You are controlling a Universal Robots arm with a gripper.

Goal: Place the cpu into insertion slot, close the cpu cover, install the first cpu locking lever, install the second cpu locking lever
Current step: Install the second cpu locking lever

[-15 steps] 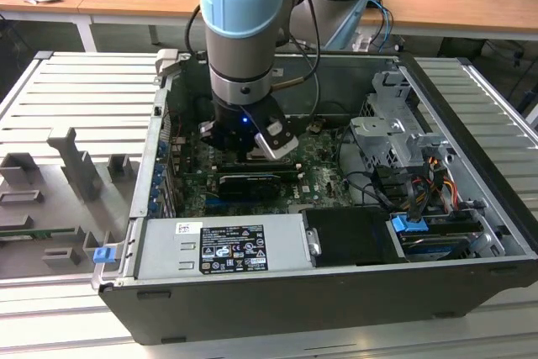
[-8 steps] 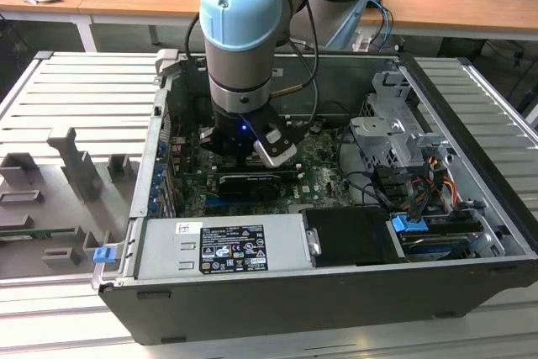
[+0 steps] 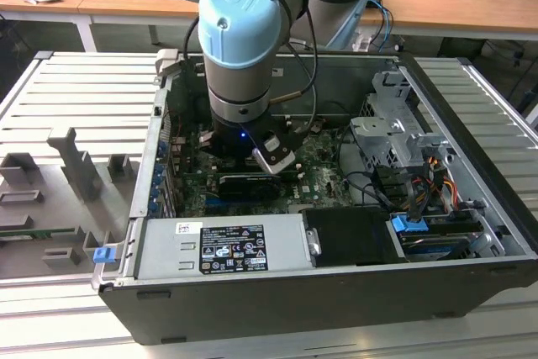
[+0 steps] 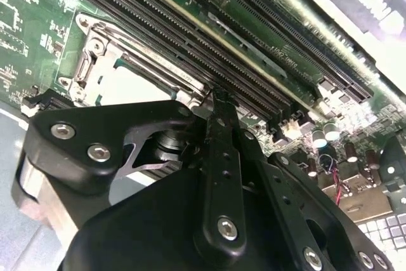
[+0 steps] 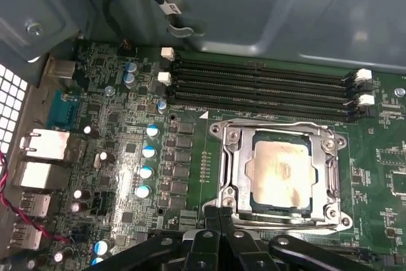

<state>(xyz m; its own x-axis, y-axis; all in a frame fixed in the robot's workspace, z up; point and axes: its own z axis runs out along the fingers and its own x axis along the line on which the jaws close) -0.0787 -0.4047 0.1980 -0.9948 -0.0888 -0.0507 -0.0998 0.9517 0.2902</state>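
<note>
The black linkage of the jaws (image 5: pixel 219 220) fills the lower centre of the first wrist view, fingers drawn together to a narrow tip with nothing between them. That tip touches or nearly touches the near edge of the cpu cover (image 5: pixel 238 169), which lies flat. The cpu (image 5: pixel 282 172) sits in the insertion slot (image 5: pixel 282 209) directly beyond.
</note>
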